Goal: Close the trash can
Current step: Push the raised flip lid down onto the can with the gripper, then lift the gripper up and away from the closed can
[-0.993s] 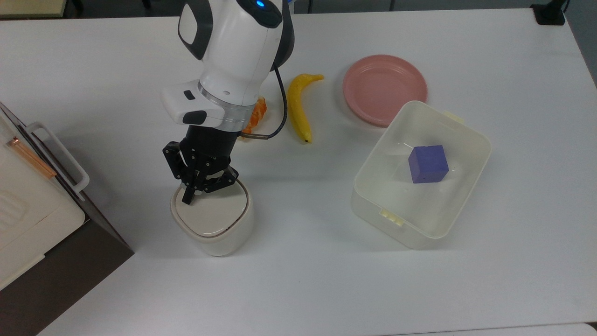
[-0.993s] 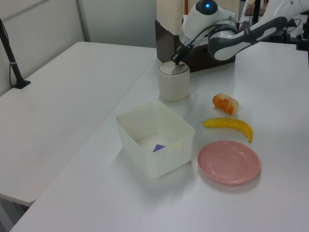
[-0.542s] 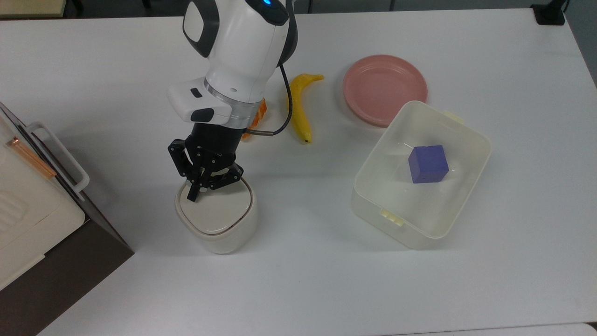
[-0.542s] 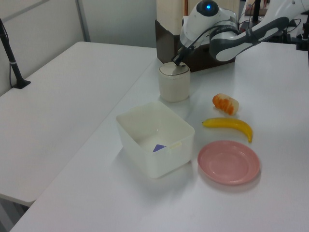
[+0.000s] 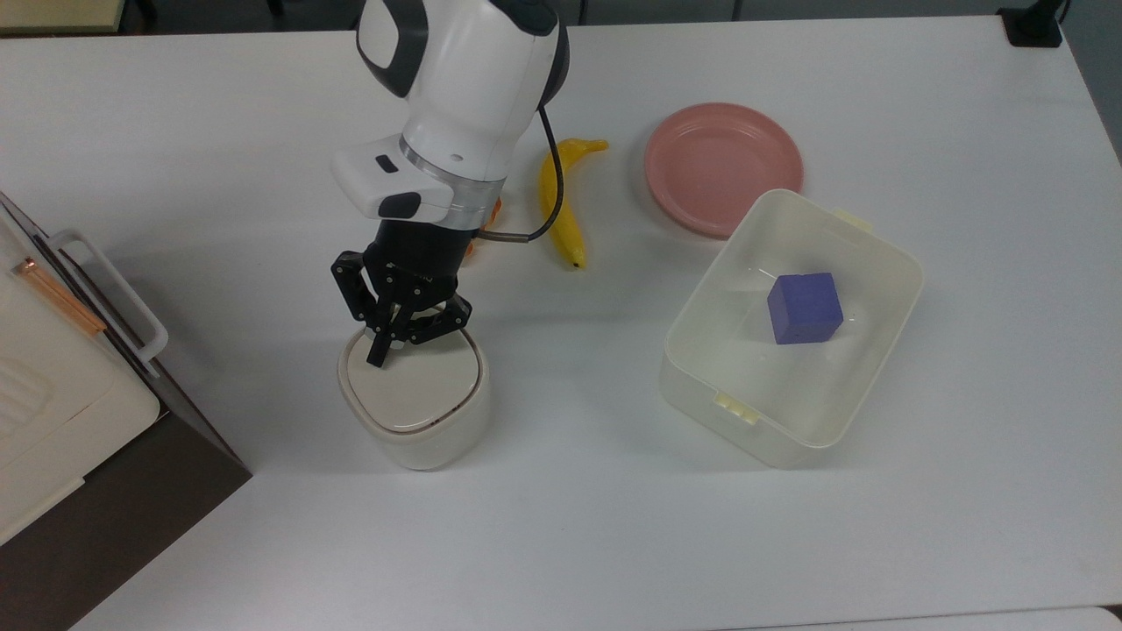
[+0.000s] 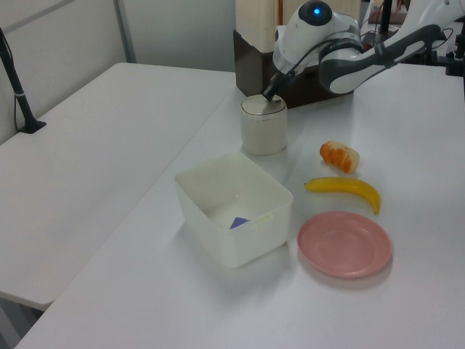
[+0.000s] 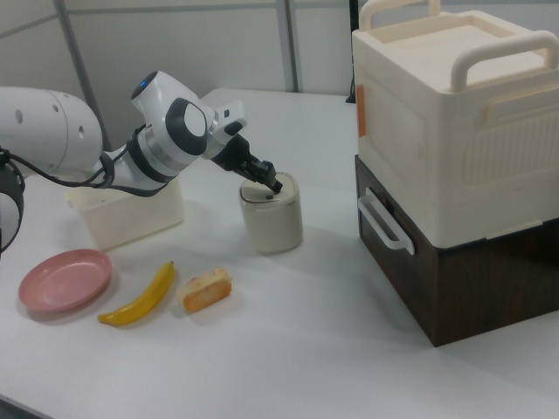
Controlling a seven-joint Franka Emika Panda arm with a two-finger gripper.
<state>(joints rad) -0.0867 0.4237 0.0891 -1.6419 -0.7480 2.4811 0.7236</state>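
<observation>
one step looks all but finished: the trash can (image 5: pixel 413 409) stands a little in from the surface's (image 5: pixel 561 535) near edge in the top view, toward its left corner, its lid (image 5: pixel 412 382) lying flat in the rim. the tool (image 5: pixel 383 352), fingers pinched shut on nothing, presses the lid's far edge. whether the latch has caught is hidden; the hinge and button sit under the linkage.
</observation>
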